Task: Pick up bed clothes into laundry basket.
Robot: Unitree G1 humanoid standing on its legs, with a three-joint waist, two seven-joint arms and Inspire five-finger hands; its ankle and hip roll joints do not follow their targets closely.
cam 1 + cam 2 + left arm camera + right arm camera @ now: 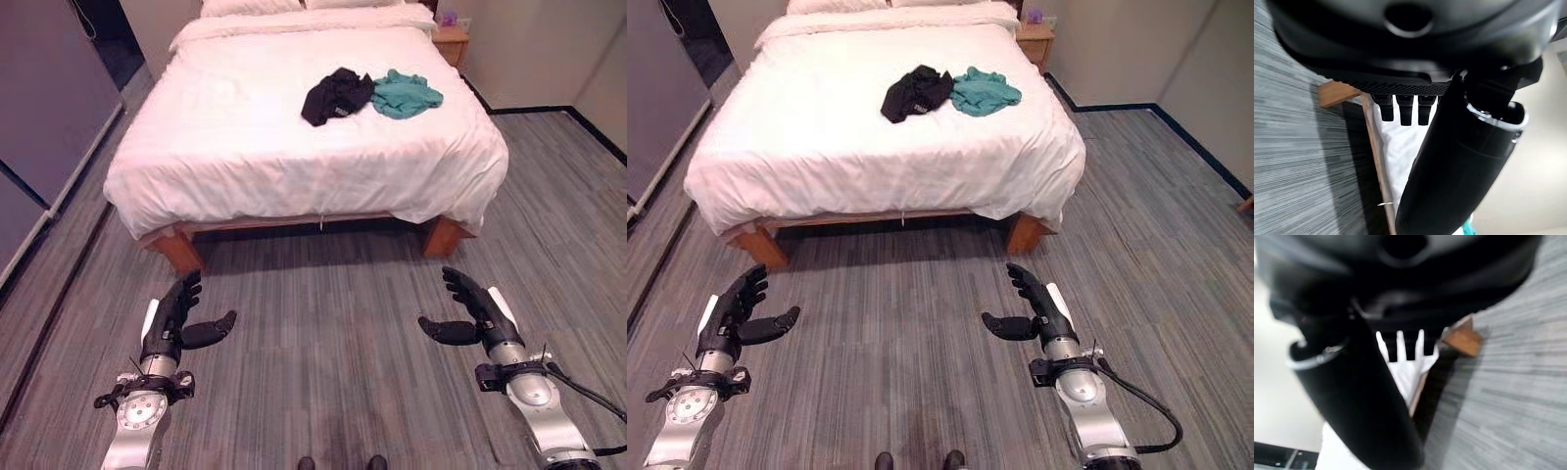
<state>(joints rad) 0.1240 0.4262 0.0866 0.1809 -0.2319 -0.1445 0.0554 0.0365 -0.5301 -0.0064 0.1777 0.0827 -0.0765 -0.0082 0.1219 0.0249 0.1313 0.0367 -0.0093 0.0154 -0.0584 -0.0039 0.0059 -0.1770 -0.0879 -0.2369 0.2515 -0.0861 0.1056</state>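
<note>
The black garment [336, 95] and the teal garment [406, 93] lie side by side across the bed [245, 147]; left hand [176, 313] and right hand [470, 308] are spread, empty, above open floor [323, 333].

You see two silver-grey forearms, each ending in a round metal wrist joint with screws, then a dark left robot hand [174, 318] and right robot hand [477, 310] with white outer-edge covers.

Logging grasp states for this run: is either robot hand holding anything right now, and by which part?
Nothing is held. The left robot hand and right robot hand hang open over the floor, while the black garment and teal garment lie on the bed.
</note>
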